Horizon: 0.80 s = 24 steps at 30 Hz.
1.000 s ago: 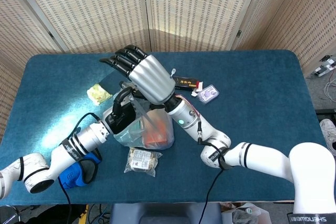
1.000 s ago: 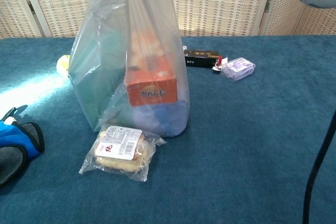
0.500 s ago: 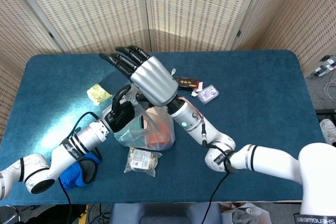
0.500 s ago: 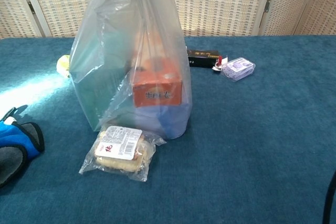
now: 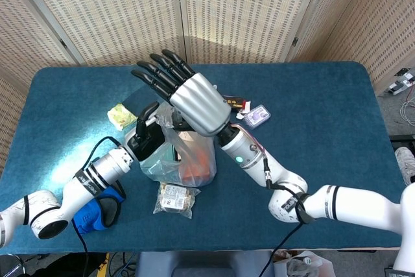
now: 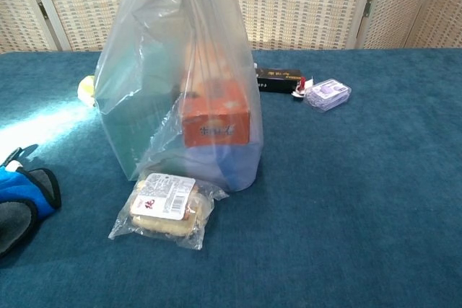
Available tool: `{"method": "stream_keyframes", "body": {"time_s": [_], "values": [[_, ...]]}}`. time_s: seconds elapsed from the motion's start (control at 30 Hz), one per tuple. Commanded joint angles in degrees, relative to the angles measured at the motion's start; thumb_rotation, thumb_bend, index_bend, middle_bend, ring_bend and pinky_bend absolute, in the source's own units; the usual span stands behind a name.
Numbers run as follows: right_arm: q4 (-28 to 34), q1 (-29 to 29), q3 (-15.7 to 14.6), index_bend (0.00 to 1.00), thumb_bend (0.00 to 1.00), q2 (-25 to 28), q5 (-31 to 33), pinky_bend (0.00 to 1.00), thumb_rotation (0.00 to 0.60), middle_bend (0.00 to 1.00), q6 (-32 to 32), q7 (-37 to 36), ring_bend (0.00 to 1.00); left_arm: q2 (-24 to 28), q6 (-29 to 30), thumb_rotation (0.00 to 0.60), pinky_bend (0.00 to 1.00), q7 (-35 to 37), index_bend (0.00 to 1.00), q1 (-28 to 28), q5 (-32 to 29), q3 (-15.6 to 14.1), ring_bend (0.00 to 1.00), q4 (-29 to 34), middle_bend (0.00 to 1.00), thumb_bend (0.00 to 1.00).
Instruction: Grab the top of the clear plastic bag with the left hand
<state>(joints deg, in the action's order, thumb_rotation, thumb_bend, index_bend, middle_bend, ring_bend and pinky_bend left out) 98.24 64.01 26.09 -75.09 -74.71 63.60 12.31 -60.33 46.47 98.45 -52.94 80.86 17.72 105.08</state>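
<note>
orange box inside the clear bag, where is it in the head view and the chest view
Head view: orange box at centre, low in the clear plastic bag, partly under the right hand.
Chest view: box left of centre, label facing the camera.
Shared landmark: wrapped snack packet in front of the bag.

The head view looks steeply down from above the robot's near edge, taking in the whole blue cloth-covered table (image 5: 324, 121) and the woven folding screens (image 5: 240, 11) along its 12 o'clock side. The chest view sits lower and closer, well above table height, tilted down over the table toward those same screens, and its frame cuts off the top of the clear plastic bag (image 6: 180, 84). Both views share the bag (image 5: 188, 157), the wrapped snack packet (image 6: 164, 207) at its 6 o'clock, the black flat box (image 6: 278, 77) and small lilac case (image 6: 328, 93) toward 2 o'clock.
</note>
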Motion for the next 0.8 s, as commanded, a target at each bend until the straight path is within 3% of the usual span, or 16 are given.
{"method": "stream_keyframes", "body": {"time_s": [0.03,0.43,0.63,0.8], "values": [[2.25,-1.14,-0.2,0.0,0.0,1.94,0.44,0.06,0.6,0.06,-0.04,1.37,0.0,0.11,-0.15,0.0,0.09,-0.18,0.08,0.2,-0.2,0.22,0.12,0.05,0.2,0.28],[10.07,-6.31,-0.68,0.0,0.0,9.33,-0.91,0.05,0.6,0.05,2.85,2.66,0.0,1.42,-0.36,0.0,0.12,0.8,0.08,1.94,0.15,1.12,0.12,0.93,0.2,0.28],[11.84,-9.66,-0.24,0.0,0.0,12.8,-1.17,0.05,0.6,0.05,5.92,3.0,0.0,2.12,-0.99,0.0,0.21,6.22,0.08,2.23,1.89,1.56,0.19,1.91,0.2,0.28],[13.07,-11.76,0.0,0.0,0.0,14.89,-1.21,0.05,0.6,0.05,7.53,2.96,0.0,1.73,-1.19,0.045,0.26,7.89,0.09,1.89,1.31,2.27,0.22,2.07,0.2,0.28]]}}
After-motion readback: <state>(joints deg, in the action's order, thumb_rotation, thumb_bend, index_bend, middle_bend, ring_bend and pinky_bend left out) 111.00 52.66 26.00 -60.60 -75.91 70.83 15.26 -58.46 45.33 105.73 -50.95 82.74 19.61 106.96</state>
